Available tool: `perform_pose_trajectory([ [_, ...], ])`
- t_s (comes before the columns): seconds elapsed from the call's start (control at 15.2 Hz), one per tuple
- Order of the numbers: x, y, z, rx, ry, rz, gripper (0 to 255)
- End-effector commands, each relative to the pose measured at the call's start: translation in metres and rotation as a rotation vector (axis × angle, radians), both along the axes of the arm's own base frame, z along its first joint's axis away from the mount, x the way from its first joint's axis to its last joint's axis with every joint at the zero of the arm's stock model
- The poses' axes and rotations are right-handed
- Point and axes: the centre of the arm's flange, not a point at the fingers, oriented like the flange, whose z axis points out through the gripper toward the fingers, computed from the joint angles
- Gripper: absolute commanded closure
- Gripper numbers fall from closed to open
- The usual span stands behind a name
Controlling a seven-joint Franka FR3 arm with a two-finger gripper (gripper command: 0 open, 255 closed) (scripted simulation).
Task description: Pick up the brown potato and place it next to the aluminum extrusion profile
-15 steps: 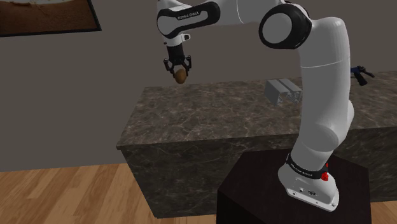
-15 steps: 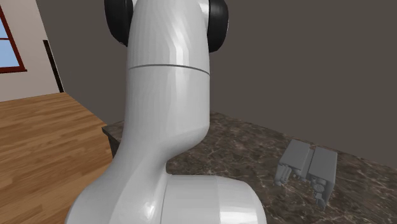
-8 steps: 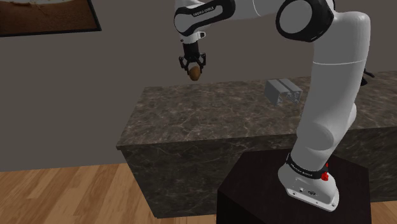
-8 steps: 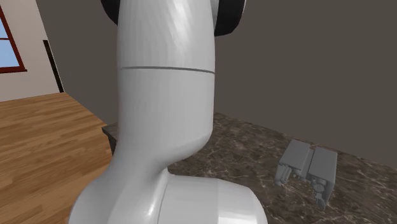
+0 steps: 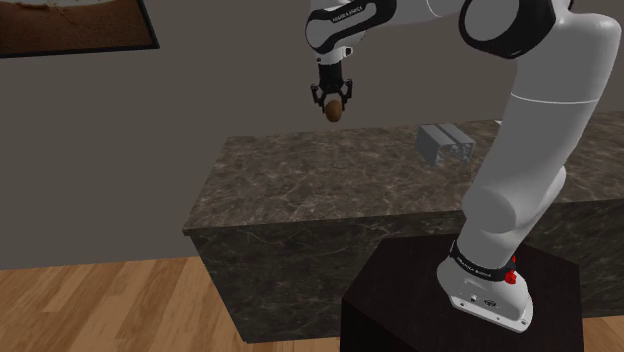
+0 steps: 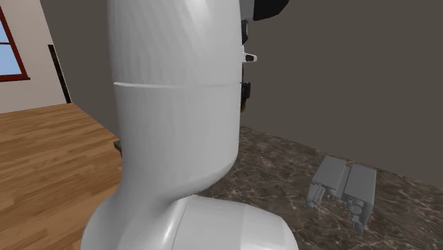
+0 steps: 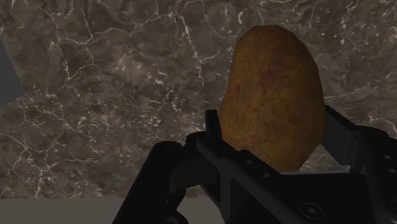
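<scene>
My black gripper [image 5: 333,103] hangs high over the back of the dark marble counter [image 5: 330,175], shut on the brown potato [image 5: 334,110]. In the wrist view the potato [image 7: 271,95] is clasped between the black fingers [image 7: 210,149], with marble below it. The grey aluminum extrusion profile [image 5: 447,142] lies on the counter, toward the shoulder view's right of the gripper. In the second exterior view the profile [image 6: 344,188] lies at the right, and the white arm [image 6: 174,121] hides most of the gripper.
The arm's dark stand [image 5: 465,300] sits in front of the counter. A framed picture [image 5: 75,25] hangs on the grey wall at upper left. Wooden floor [image 5: 100,310] lies below, and a window [image 6: 11,46] shows at the second exterior view's left.
The gripper has carried the potato toward the shoulder view's right, closer to the profile, staying at about the same height. The arm's upper links swung right with it.
</scene>
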Motion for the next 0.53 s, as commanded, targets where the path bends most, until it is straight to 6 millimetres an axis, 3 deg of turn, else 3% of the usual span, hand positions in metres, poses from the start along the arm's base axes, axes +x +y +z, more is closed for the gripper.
perform_pose_trajectory([
  [0.0,-0.016,-0.021,0.001,0.001,0.000,0.002,255],
  [0.46,-0.068,-0.097,0.001,0.001,0.000,0.002,255],
])
